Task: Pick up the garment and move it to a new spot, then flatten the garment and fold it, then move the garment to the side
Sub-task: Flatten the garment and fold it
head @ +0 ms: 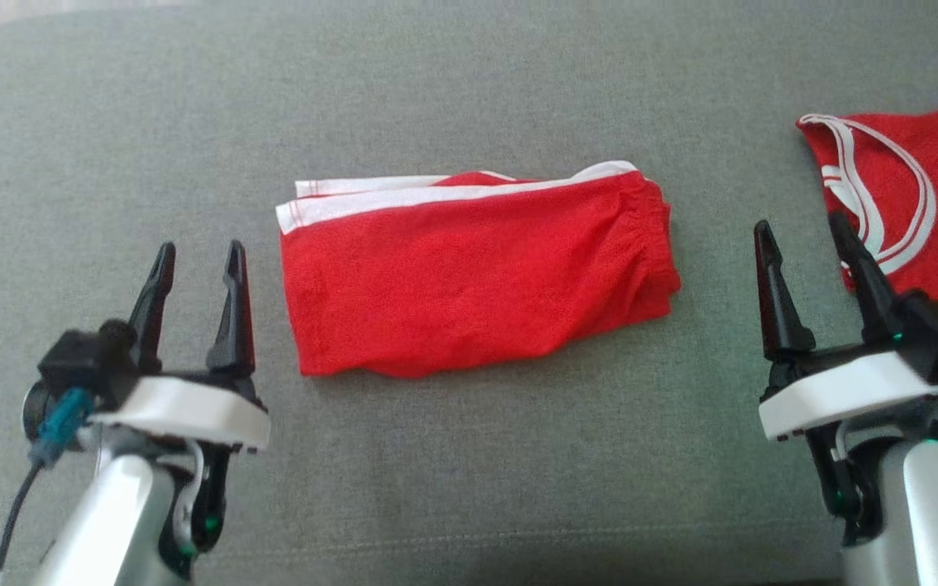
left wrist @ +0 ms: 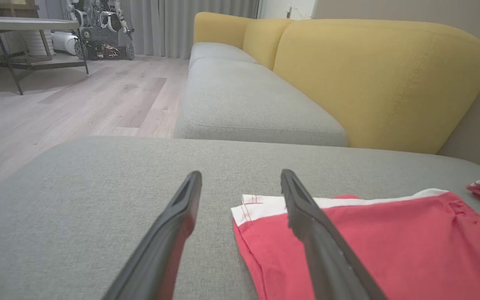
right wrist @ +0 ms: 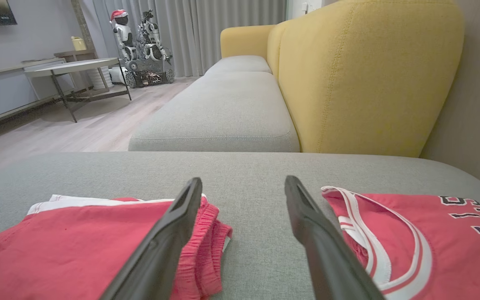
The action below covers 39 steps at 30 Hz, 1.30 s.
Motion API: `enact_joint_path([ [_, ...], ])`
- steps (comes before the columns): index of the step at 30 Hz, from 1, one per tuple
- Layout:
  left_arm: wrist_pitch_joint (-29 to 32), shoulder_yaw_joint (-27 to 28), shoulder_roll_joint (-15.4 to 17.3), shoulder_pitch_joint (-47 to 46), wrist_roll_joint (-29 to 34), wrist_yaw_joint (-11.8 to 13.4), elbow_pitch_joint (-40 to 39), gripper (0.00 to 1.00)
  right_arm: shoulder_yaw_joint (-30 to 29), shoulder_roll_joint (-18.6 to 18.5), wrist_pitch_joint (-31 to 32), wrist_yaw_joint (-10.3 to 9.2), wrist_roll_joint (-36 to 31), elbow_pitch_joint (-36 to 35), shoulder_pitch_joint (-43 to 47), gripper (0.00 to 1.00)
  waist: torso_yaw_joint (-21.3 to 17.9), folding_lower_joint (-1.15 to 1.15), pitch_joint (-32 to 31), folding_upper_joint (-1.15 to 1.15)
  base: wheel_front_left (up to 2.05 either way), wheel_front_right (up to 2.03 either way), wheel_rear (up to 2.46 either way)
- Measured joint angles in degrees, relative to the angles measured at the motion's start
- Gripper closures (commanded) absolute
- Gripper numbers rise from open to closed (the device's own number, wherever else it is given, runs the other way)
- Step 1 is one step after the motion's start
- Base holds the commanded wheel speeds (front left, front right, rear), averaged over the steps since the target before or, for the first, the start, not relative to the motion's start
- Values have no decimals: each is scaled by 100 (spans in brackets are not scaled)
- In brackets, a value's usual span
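1. Presently, the garment [head: 477, 277], a pair of red shorts with white trim, lies folded into a flat oblong at the centre of the grey cushion [head: 469, 472] in the head view.
2. Its gathered waistband faces 3 o'clock. The white trim runs along the 12 o'clock edge and ends at the corner toward 10 o'clock. The 6 o'clock edge is slightly uneven.
3. Noted: the left gripper [head: 199, 248] stands at 8 o'clock of the garment, near its 9 o'clock edge but apart from it. The pincer is released, fingers spread, with bare grey cloth between them.
4. In the left wrist view one finger crosses in front of the white-trimmed corner. That view does not show whether it touches the cloth.
5. The right gripper [head: 799, 224] stands at 4 o'clock of the garment, past the waistband end and clear of it. Its pincer is likewise released and empty.
6. A red jersey [head: 909, 195] with white piping and dark lettering lies flat at 3 o'clock of the garment, well apart from it and cut by the frame edge. One right finger crosses in front of its near edge in the head view.
7. Surroundings, right wrist view: a yellow backrest [right wrist: 365, 75] at 1 o'clock, a table [right wrist: 73, 66] at 10 o'clock on a wooden floor [right wrist: 98, 125], and a wheeled machine [right wrist: 140, 46] at 11 o'clock before grey curtains.
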Motion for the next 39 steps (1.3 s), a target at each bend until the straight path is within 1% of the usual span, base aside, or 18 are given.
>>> enact_joint_path([
  [4, -2, -4, 138, 297, 198, 110, -211, 0, -7, 0, 54, 0, 0, -10, 68, 0, 30, 0, -166, 0, 0, 0, 0],
  [7, -1, -26, 198, 455, 231, 199, -335, 0, -4, 0, 115, 0, 0, -15, 172, 0, 41, 0, -263, 0, 0, 0, 0],
  [10, 20, -46, 245, 548, 261, 231, -415, 0, -3, 0, 131, 0, 0, -18, 249, 0, 56, 0, -308, 0, 0, 0, 0],
  [19, 68, -63, 259, 611, 266, 299, -514, 0, -13, 0, 198, 0, 0, -35, 245, 0, 72, 0, -288, 0, 0, 0, 0],
  [30, 68, -89, 290, 609, 266, 300, -535, 0, -55, 0, 204, 0, 0, -21, 243, 0, 113, 0, -257, 0, 0, 0, 0],
  [35, 69, -101, 304, 576, 266, 297, -541, 0, -71, -1, 270, 0, 7, 236, 187, 0, 189, 0, -186, 0, 0, 0, 0],
  [39, 68, -125, 290, 443, 266, 286, -544, 0, 33, -5, 303, 0, 9, 808, -166, 0, 268, 0, -64, 0, 0, 0, 0],
])
